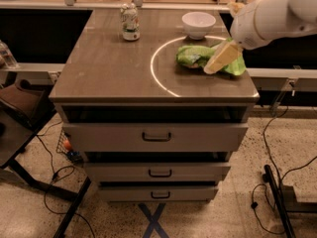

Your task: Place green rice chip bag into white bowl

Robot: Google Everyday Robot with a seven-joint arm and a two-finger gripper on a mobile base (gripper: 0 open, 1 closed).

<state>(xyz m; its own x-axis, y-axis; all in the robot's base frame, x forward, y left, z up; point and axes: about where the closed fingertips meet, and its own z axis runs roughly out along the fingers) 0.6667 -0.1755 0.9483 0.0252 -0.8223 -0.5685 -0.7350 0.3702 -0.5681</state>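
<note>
Claw (212, 67) low, angled down-left (white arm (267, 16) above).

Arm (277, 18) cropped at right (gripper (213, 64) covers part of green rice chip bag (189, 56))

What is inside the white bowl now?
Nothing shows inside the white bowl; its near wall hides the bottom. The green rice chip bag lies on the cabinet top, with the gripper over it.

green rice chip bag (190, 56): glossy wrinkled plastic. white bowl (198, 24): glossy, smooth. gripper (211, 67), over bag: matt cream plastic.
</note>
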